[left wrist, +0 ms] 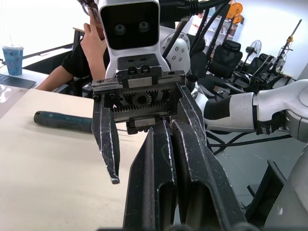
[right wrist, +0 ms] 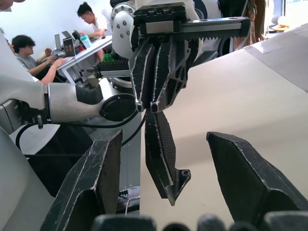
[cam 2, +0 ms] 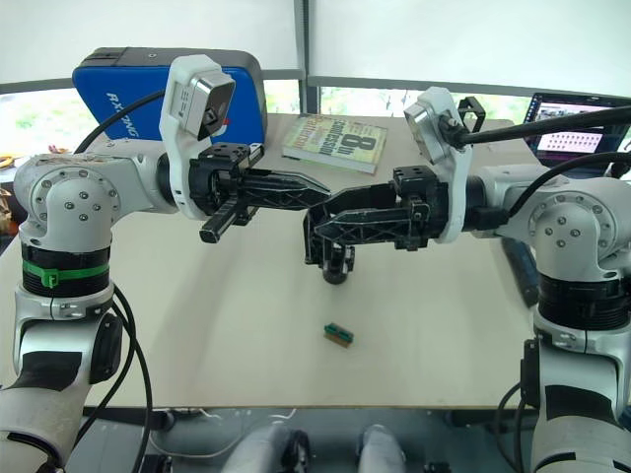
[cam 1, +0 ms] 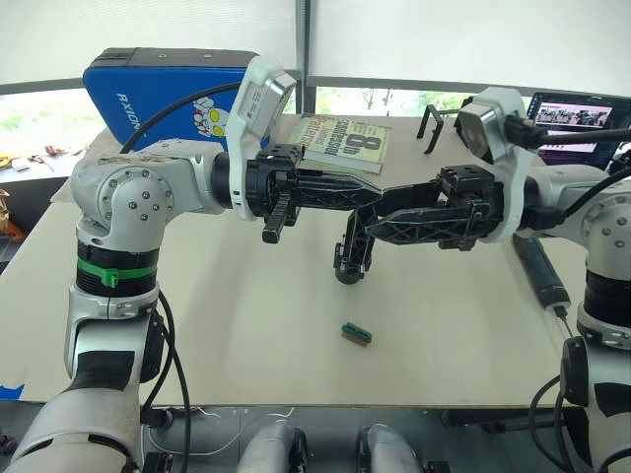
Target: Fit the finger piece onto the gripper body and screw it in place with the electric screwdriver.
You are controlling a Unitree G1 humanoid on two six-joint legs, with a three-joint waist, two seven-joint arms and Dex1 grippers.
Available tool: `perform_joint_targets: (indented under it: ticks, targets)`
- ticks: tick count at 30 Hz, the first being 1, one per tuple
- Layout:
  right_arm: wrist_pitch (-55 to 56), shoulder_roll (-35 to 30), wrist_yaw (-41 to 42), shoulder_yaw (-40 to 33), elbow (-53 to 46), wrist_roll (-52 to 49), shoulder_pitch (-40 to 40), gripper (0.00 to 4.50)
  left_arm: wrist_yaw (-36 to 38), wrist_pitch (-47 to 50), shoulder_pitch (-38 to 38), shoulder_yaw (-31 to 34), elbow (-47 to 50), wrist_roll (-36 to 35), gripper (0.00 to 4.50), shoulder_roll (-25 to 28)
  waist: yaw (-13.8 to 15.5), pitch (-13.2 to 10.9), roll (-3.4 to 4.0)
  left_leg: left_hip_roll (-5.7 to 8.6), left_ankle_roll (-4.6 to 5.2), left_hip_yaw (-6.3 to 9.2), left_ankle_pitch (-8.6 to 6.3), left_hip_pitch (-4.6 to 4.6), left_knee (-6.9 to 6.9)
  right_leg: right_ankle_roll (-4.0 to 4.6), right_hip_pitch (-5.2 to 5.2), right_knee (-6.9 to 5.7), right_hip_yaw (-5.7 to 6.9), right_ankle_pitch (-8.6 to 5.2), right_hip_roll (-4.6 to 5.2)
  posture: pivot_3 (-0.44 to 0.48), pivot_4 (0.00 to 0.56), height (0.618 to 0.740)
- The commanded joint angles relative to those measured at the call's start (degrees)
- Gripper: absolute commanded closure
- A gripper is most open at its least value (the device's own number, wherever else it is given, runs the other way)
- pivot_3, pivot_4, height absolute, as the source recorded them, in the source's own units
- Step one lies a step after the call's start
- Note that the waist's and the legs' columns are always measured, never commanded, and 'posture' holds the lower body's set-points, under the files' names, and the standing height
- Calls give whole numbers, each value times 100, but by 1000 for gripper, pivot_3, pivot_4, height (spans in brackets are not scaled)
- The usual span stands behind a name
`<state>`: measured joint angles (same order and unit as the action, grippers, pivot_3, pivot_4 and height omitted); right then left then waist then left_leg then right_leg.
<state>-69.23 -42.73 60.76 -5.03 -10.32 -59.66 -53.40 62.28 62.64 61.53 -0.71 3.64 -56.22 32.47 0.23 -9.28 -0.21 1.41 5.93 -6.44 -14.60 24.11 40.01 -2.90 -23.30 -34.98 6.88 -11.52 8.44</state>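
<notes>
Finger piece (right wrist: pixel 165 161) pinched in closed left fingers (cam 1: pixel 370 188); right fingers (right wrist: pixel 166 192) open around it; screwdriver (cam 1: pixel 540 273) on surface (cam 1: pixel 246 325).

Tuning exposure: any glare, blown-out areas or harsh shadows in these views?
Head views: window blown out, table evenly lit, soft shadows only. Left wrist view: wall behind the cup washed white. Right wrist view: table bright, no glare.

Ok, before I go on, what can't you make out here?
finger piece: whether the left gripper's shut fingers pinch it; they cover the gap, both wrist views.
gripper body: upper part behind the right gripper, eye views.
electric screwdriver: bit end too small to read, left eye view.
</notes>
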Motion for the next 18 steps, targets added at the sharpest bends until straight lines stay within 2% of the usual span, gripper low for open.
perform_joint_targets:
  ticks: [1,8,11,18]
  targets:
    - [-78,47,-236,-226,-229,-261,0,1404,-130,43,131,291,24,-180,4500,-72,-1,0,0,0,0,0,0,0,0,0,0,0,0,0,0,0,150,740]
    - [-6,259,-689,-261,-373,-408,149,1404,-261,109,120,372,43,-255,4500,-170,0,0,0,1,0,0,0,0,0,0,1,0,0,0,0,0,150,740]
    - [-4,317,-834,-282,-343,-476,105,2176,-275,106,123,372,45,-265,4500,-180,-3,0,0,0,0,0,0,-1,0,0,1,-1,0,0,0,0,150,740]
    - [-53,303,-965,-319,-349,-765,68,2176,-311,112,112,374,-1,-283,4500,-205,-4,0,0,1,0,0,0,-1,0,0,1,-1,1,0,-1,0,150,740]
